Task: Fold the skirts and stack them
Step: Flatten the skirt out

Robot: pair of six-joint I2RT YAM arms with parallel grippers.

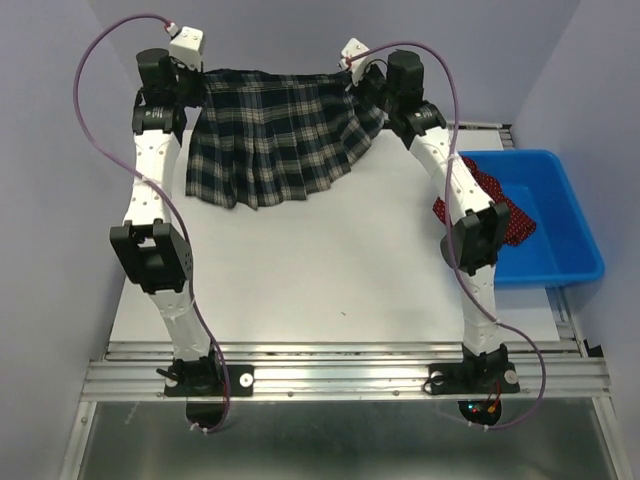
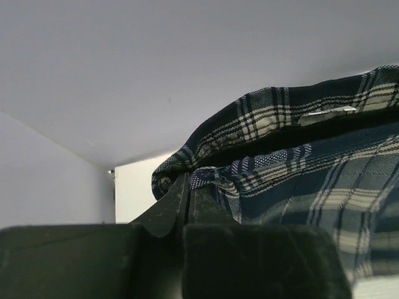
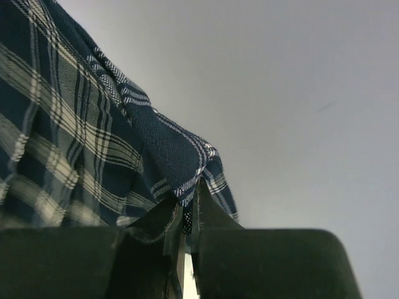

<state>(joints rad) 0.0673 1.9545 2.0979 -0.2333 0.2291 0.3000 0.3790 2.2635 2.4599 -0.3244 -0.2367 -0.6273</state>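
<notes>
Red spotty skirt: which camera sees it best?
The top external view: the red skirt lies in the blue bin, partly behind the right arm. Both wrist views show only the plaid skirt.

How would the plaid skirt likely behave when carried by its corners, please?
Probably floppy: the plaid skirt sags between the left claw and right claw, pleats hanging loose. Likely light, since small waistband pinches hold it. Its hem may drag across the table.

The white-and-black left arm (image 1: 150, 190) and right arm (image 1: 462, 195) reach forward, wrists lifted; left pincer (image 2: 187, 187) and right pincer (image 3: 190, 194) each clamp tight on the pleated navy-and-white plaid cloth skirt (image 1: 270, 140).
</notes>
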